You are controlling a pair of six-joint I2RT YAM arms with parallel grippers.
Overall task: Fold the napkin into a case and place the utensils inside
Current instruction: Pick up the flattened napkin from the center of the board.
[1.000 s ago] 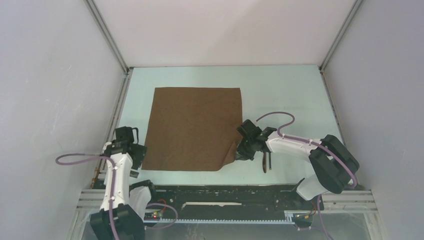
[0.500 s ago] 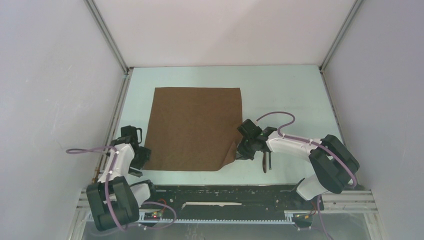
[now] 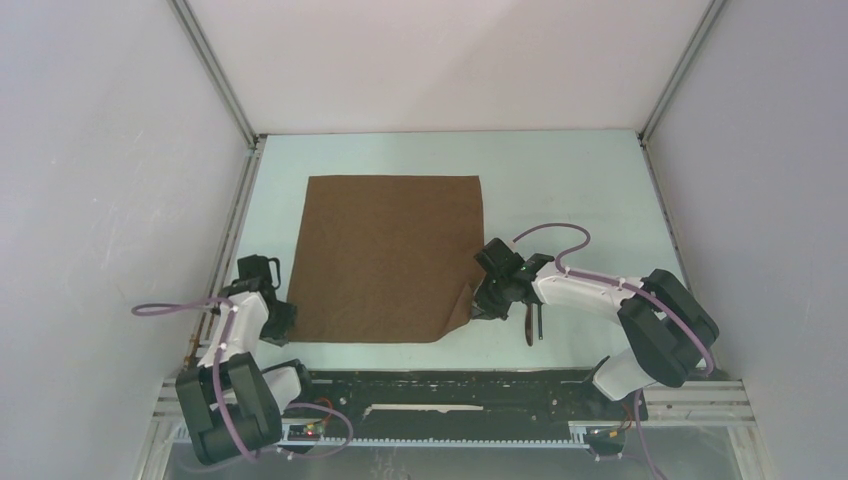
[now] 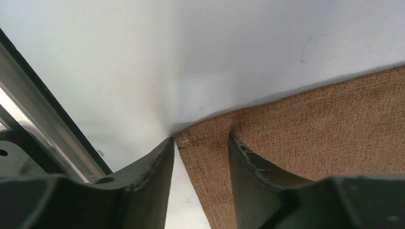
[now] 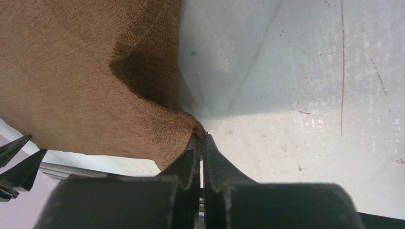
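Top external view: utensils [image 3: 532, 326] part-hidden; right jaws pinch napkin [image 3: 390, 255] corner, left jaws apart.

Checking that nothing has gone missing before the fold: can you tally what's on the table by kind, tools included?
napkin: 1
utensils: 2, lying side by side next to the right arm
tools: 2, the left tool and the right tool, each at a near corner of the napkin
Total: 5
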